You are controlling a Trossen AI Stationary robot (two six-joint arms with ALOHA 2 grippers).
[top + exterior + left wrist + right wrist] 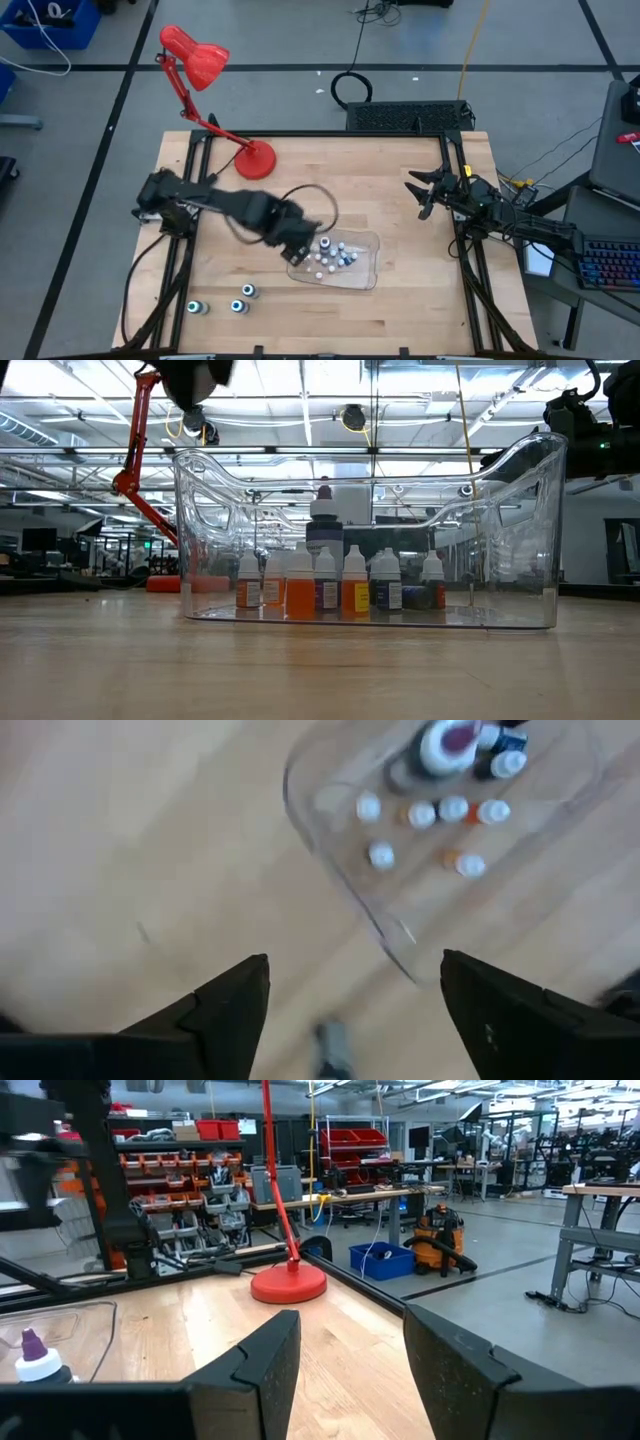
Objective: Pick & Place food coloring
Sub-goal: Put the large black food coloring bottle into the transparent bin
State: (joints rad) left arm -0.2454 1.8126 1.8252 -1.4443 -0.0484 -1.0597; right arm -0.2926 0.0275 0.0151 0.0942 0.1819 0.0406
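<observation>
Several small food coloring bottles point(330, 255) stand upright in a clear plastic tray point(370, 275) near the table's middle. In the low view the bottles point(330, 585) show white caps and coloured labels, with a larger purple-capped bottle point(322, 520) behind them. Three teal-topped bottles point(238, 306) stand on the wood near the front left. My left gripper point(302, 252) hangs open over the tray's left end, pointing down; the left wrist view shows nothing between its fingers point(355, 970). My right gripper point(418, 192) waits open at the table's right side, level, holding nothing point(350, 1330).
A red desk lamp point(255, 158) stands on its round base at the far left of the table, its head beyond the table's far edge. Bare wood lies in front of the tray and to its right. A black frame runs along the table's edges.
</observation>
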